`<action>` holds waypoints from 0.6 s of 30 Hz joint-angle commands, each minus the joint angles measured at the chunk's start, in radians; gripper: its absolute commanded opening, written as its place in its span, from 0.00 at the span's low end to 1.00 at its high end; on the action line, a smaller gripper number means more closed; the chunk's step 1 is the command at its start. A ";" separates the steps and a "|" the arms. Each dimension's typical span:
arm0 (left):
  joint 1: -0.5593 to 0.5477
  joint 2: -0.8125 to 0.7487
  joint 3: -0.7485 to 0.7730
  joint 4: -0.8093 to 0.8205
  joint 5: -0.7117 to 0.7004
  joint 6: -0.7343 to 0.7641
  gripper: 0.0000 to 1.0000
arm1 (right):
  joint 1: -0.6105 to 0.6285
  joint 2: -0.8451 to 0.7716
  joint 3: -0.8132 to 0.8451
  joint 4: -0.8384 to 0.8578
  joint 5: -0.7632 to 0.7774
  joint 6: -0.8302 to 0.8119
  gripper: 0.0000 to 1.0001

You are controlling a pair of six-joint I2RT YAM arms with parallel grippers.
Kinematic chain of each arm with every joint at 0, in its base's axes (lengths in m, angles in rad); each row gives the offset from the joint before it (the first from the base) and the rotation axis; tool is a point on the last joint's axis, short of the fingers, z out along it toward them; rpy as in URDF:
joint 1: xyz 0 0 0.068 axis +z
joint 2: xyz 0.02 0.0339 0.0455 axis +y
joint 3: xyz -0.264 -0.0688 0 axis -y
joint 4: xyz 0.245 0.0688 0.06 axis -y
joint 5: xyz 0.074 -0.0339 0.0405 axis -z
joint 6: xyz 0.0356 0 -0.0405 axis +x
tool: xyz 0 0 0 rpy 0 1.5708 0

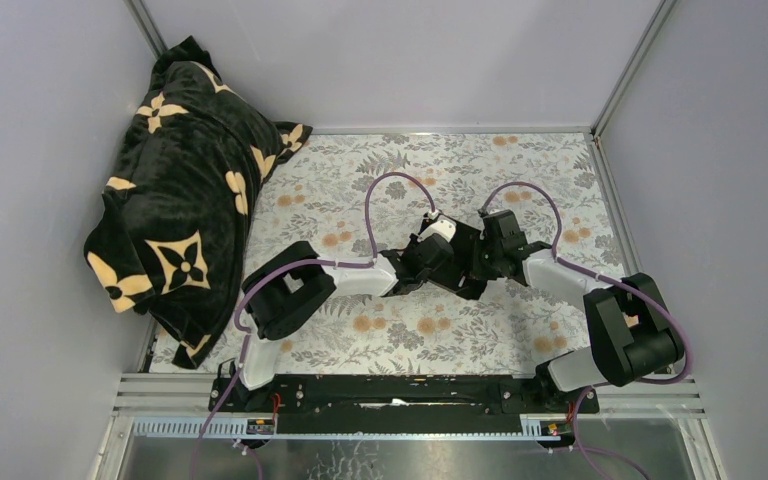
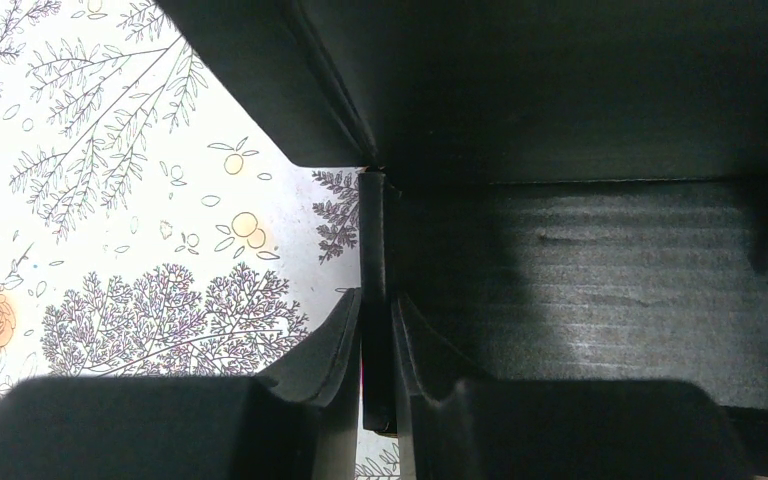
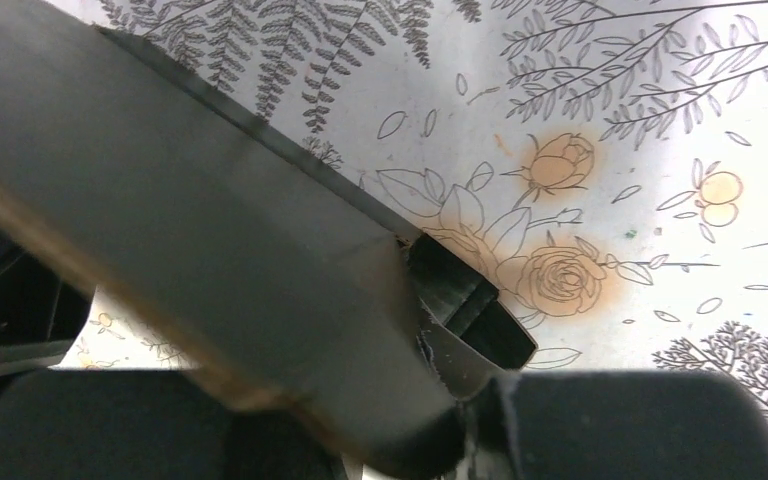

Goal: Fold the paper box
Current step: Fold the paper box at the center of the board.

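Observation:
The paper box (image 1: 468,281) is a black card piece held above the middle of the floral cloth, between both grippers. My left gripper (image 1: 438,262) comes in from the left. In its wrist view the left gripper (image 2: 377,312) is shut on a thin upright wall of the paper box (image 2: 580,270), whose broad panel spreads to the right. My right gripper (image 1: 487,255) meets it from the right. In its wrist view a wide slanted panel of the paper box (image 3: 190,220) runs down between the jaws of the right gripper (image 3: 442,412), which is still part open, and a small flap (image 3: 472,300) sticks out beyond.
A black plush blanket with cream flowers (image 1: 185,200) is heaped at the back left corner. The floral cloth (image 1: 440,170) covers the table, with grey walls on three sides. A metal rail (image 1: 410,392) with the arm bases lines the near edge.

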 commanded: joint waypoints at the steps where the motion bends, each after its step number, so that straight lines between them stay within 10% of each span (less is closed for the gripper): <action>1: -0.011 0.080 -0.026 -0.115 0.106 -0.001 0.21 | 0.002 0.009 0.000 0.071 -0.054 0.010 0.24; 18: -0.010 0.080 -0.047 -0.112 0.101 -0.003 0.21 | -0.018 -0.168 0.013 -0.038 0.073 0.043 0.31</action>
